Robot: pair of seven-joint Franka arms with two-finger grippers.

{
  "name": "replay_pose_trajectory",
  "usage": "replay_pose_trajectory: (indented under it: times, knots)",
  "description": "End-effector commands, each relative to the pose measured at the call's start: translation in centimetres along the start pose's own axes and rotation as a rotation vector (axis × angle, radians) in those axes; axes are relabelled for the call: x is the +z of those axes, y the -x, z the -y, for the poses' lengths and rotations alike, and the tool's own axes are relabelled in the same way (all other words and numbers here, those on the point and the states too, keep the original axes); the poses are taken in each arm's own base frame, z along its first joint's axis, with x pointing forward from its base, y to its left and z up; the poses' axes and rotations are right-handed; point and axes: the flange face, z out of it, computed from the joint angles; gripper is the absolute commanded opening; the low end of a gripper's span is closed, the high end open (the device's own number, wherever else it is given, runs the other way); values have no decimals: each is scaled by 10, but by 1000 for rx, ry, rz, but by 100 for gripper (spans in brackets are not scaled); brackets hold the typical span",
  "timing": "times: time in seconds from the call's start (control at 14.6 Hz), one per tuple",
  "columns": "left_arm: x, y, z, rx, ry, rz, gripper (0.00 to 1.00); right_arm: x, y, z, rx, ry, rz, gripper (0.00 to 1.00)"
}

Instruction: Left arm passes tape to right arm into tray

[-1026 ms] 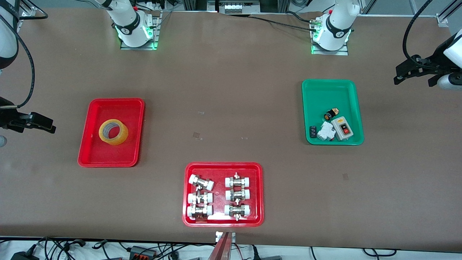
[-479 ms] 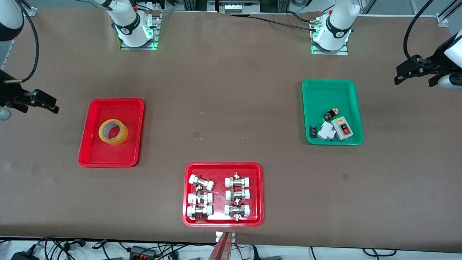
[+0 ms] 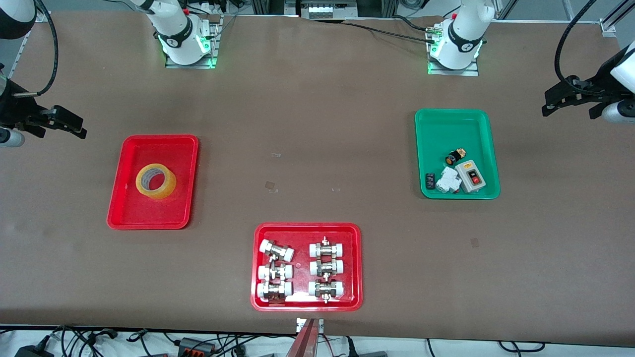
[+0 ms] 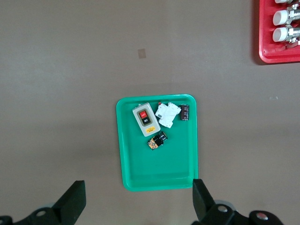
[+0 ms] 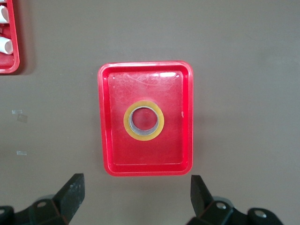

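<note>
Tape [image 3: 156, 181] in tray [image 3: 130, 218] (no legible writing), grippers apart

1. Green tray [image 3: 456, 124] toward the left arm's end of the table holds a grey switch box [image 3: 471, 177] with red and black buttons, a white breaker-like block [image 3: 448, 180], a small black part [image 3: 430, 179] and a black-and-gold round part [image 3: 455, 156].
2. Red fittings tray [image 3: 306, 228], nearest the front camera, holds six white-capped metal fittings [image 3: 326, 249] in two columns.
</note>
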Motion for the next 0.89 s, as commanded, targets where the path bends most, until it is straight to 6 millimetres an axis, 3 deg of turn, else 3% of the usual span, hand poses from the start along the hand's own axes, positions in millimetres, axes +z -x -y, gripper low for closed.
replay_pose_trajectory:
  times: [0.0, 0.82]
  knots:
    - [-1, 1, 1, 4, 15, 2, 100, -3, 8, 0, 5, -2, 6, 100]
    - [-1, 1, 1, 4, 15, 2, 100, -10, 13, 5, -11, 4, 1, 100]
